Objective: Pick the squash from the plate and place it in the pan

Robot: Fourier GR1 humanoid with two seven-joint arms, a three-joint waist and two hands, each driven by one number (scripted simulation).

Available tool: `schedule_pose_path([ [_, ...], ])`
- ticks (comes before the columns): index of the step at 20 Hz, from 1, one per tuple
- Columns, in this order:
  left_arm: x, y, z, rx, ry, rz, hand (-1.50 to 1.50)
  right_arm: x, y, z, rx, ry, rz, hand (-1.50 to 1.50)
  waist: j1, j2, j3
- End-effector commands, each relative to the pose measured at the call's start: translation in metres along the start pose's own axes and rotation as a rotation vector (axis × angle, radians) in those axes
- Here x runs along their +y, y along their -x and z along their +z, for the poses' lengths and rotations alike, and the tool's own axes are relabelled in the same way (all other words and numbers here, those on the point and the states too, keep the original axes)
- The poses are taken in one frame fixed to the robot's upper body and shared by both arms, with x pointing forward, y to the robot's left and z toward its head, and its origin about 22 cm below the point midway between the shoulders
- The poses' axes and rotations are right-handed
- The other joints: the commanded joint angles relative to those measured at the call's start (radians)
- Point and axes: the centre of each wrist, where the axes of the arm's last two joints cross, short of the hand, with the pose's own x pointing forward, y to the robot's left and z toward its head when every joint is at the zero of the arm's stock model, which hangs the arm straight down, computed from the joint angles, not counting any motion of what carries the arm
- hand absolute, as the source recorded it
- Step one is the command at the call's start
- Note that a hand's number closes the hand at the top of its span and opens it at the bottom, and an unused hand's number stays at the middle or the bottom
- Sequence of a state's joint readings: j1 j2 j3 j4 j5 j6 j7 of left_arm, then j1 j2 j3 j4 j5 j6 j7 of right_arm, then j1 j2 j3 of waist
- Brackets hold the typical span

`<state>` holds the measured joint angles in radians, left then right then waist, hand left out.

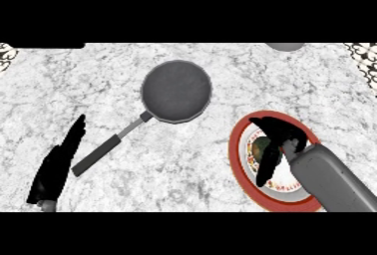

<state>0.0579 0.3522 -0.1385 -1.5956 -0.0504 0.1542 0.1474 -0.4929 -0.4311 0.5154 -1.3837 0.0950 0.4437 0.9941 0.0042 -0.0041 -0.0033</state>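
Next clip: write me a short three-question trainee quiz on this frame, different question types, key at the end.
1. True or false: the squash already lies in the pan.
2. Which hand is over the plate? A. left hand B. right hand
3. Fill in: the pan's handle points toward the robot's ___ hand.

Key: 1 false, it is on the plate under the right hand; 2 B; 3 left.

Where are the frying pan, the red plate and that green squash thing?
pan (177, 91), head view, middle of its round base.
plate (237, 149), head view, its red left rim.
squash (261, 148), head view, green part beside the right hand (283, 132).
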Motion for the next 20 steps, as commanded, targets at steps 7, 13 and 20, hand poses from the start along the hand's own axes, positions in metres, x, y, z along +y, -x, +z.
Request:
schedule_pose_path([
  [7,-0.014,0.005,0.012,-0.001,-0.002,0.003,0.00,0.008,0.017,-0.028,0.039,-0.004,-0.063,1.50,0.005,0.005,0.004],
  [13,-0.016,0.011,0.005,0.007,0.003,0.004,0.00,0.040,-0.002,-0.019,-0.012,-0.033,-0.132,1.50,-0.002,0.004,0.003],
  [20,0.008,0.011,0.008,0.050,-0.046,0.010,0.00,0.069,-0.002,-0.002,0.382,0.237,-0.419,1.50,-0.058,-0.020,-0.002],
])
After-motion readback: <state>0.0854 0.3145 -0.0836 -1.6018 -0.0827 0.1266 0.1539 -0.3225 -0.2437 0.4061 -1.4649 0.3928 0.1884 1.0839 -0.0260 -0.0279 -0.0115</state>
